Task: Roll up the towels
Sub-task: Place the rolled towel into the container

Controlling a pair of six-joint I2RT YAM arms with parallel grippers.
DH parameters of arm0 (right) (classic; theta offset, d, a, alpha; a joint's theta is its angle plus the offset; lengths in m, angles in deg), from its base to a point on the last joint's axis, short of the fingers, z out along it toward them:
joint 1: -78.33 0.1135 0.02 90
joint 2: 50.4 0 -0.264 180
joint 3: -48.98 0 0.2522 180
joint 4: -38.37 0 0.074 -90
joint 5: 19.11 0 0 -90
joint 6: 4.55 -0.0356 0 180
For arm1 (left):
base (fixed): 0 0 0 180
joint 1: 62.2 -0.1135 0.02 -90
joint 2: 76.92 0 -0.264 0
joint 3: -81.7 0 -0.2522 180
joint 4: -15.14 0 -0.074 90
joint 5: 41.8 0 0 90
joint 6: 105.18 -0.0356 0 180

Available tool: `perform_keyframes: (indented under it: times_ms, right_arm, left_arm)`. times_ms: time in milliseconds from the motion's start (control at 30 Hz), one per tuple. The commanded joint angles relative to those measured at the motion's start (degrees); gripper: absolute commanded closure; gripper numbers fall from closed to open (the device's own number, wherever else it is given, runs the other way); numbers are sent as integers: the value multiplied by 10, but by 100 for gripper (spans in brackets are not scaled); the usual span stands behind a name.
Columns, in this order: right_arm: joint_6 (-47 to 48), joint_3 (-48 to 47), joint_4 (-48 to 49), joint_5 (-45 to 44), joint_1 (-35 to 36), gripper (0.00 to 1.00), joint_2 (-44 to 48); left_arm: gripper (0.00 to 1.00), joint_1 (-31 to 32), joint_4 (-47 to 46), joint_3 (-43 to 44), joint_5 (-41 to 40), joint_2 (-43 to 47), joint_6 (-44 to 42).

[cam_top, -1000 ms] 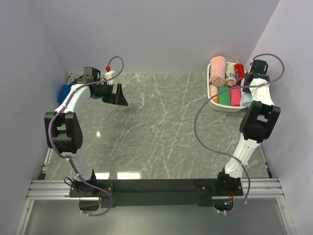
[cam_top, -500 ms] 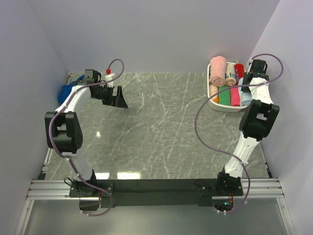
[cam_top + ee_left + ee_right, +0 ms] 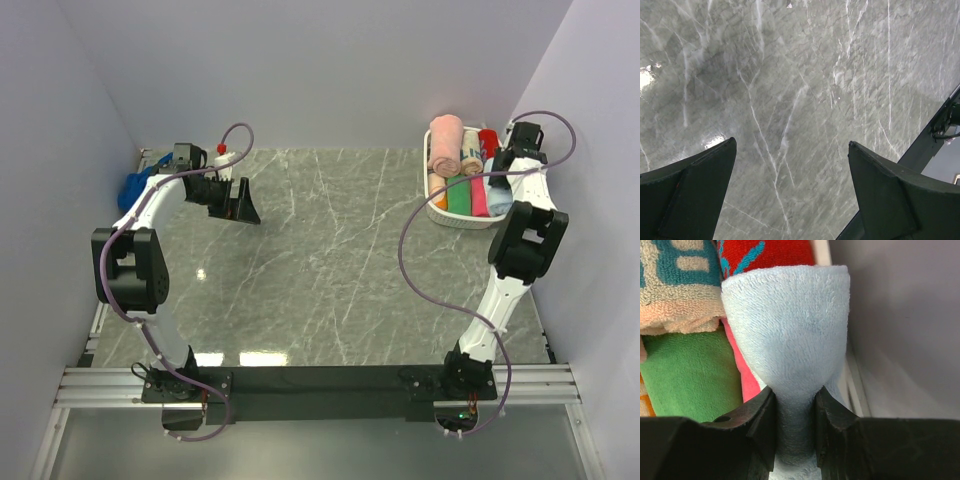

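The pale sky blue towel [image 3: 790,325] is a soft roll, pinched around its middle by my right gripper [image 3: 795,405], which is shut on it. From the top view this towel [image 3: 501,203] lies at the right end of the white basket [image 3: 462,222], under my right gripper [image 3: 498,188]. The deep royal blue towel [image 3: 133,187] is bunched at the table's far left edge, behind my left arm. My left gripper [image 3: 240,203] hangs open over bare marble to its right. In the left wrist view, the left gripper [image 3: 791,142] has only tabletop between its fingers.
Beside the pale blue roll the basket holds a green towel [image 3: 685,375], a pink one [image 3: 747,377], a red one [image 3: 767,255] and a beige patterned one [image 3: 675,285]. A light pink roll [image 3: 446,143] lies on top. Walls stand close on the left, right and far sides.
My left gripper has sunk slightly over the table. The right wrist has sunk a little, still gripping the pale blue towel.
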Motion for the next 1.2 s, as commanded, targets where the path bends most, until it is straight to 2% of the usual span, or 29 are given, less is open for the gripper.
perform_keyframes:
  times_ms: [0, 133, 267, 367, 400, 467, 500, 600, 833, 867, 967, 1000, 1033, 1167]
  right_arm:
    - [-20, -6, -33, 12, 4, 98, -46]
    - [-29, 11, -44, 6, 4, 99, -44]
    - [-34, 16, -51, -2, 5, 90, -48]
    - [-35, 8, -63, -11, 4, 79, -51]
    - [-34, 6, -65, -10, 3, 69, -46]
    - [-35, 5, -73, -9, 2, 65, -38]
    - [-35, 4, -75, -5, 0, 54, -29]
    - [-38, 1, -83, 4, -2, 44, -9]
    - [-52, -2, -99, 24, -7, 38, 32]
    - [-52, -2, -102, 35, -7, 27, 44]
    - [-53, 13, -102, 50, -6, 22, 73]
    - [-52, 21, -101, 53, -6, 18, 80]
    - [-52, 25, -99, 53, -7, 10, 87]
    - [-43, 37, -102, 54, -6, 8, 128]
  left_arm:
    - [1, 2, 5, 11, -6, -1, 4]
    - [1, 2, 4, 9, -6, -2, 5]
    - [1, 2, 3, 13, -6, -6, 8]
    - [1, 2, 9, 22, -6, -9, 5]
    - [0, 2, 10, 24, -5, -9, 6]
    - [0, 2, 10, 27, -6, -7, 5]
    - [1, 2, 9, 27, -6, -5, 5]
    - [0, 2, 6, 29, -8, -2, 4]
    - [1, 3, 7, 52, -23, -1, 5]
    - [1, 2, 7, 55, -29, 1, 3]
    - [1, 2, 5, 71, -52, 2, 3]
    - [1, 2, -2, 74, -57, 3, 5]
    - [1, 2, -7, 76, -61, 6, 9]
    - [0, -2, -37, 82, -86, 22, 21]
